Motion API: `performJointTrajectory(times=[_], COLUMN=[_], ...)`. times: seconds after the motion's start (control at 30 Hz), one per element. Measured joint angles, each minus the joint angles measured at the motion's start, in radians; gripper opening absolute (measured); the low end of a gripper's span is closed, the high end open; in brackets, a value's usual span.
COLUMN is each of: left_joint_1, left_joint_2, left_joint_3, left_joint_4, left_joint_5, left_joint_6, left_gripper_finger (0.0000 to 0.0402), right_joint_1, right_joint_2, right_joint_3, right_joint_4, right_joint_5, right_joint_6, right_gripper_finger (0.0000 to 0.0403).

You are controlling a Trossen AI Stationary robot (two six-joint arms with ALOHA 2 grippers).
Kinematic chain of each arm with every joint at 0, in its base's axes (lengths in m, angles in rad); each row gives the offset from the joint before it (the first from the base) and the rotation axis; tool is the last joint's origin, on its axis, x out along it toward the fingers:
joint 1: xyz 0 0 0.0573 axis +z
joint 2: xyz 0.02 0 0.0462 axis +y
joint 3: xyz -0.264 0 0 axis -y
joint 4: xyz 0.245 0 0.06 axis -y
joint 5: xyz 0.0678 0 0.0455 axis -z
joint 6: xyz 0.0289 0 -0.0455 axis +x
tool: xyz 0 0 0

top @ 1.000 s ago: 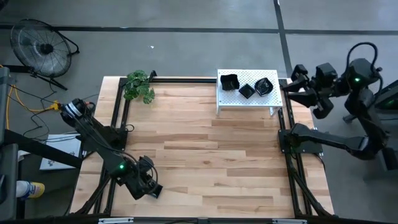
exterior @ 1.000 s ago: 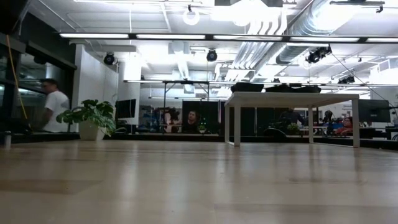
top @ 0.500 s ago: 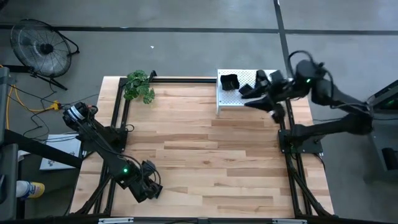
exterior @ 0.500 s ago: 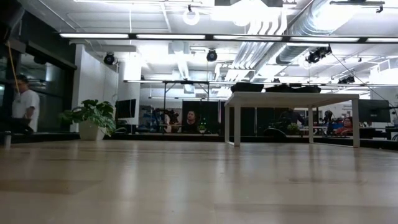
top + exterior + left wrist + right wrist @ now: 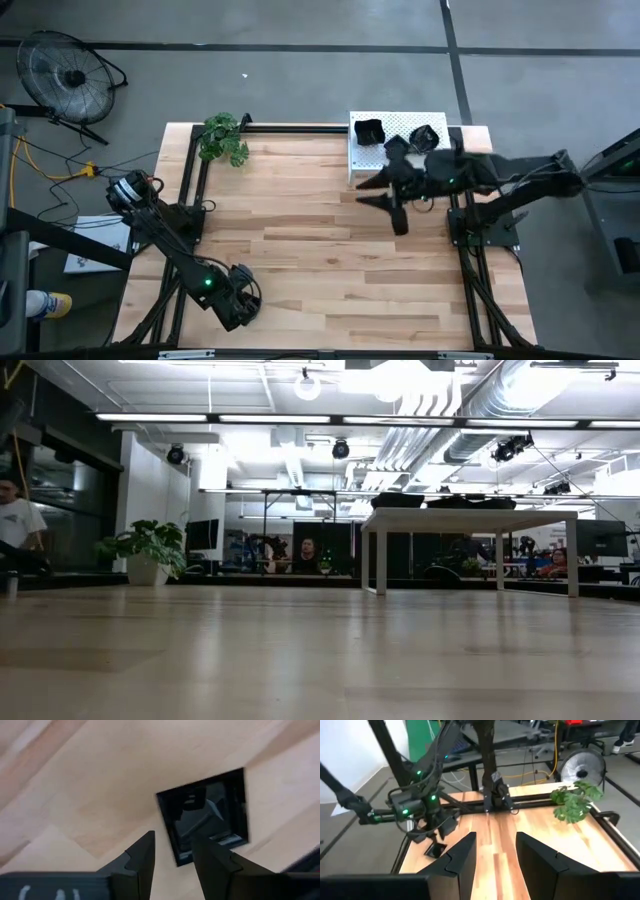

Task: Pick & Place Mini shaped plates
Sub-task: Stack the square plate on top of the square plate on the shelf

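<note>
Left wrist view: a small glossy black square plate lies flat on the light wooden table, just beyond the left gripper, whose fingers stand slightly parted and hold nothing. High view, upper right: three more black mini plates sit on the white perforated rack; the right gripper, fingers spread and empty, hangs just below the rack. A clean pick likely needs a fingertip under one rim. A potted green plant stands well clear, upper left.
</note>
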Motion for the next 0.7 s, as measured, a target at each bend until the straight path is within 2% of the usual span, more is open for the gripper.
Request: performJointTrajectory(times=[0.2,0.57,0.7], left_joint_1=[0.0,0.0,0.0], left_joint_2=[0.018,0.055,0.066], left_joint_3=[0.0,0.002,0.001], left_joint_4=[-0.024,0.032,0.044], left_joint_5=[0.008,-0.015,-0.019], left_joint_6=[-0.002,0.013,0.019], left_gripper_finger=[0.0124,0.0124,0.0124], right_joint_1=[0.083,0.176,0.195], right_joint_2=[0.011,0.012,0.012], right_joint_3=[0.0,0.0,0.0], right_joint_4=[0.001,-0.001,-0.003], right_joint_5=[0.086,0.22,0.235], right_joint_6=[0.052,0.104,0.114], right_gripper_finger=[0.0133,0.0133,0.0133])
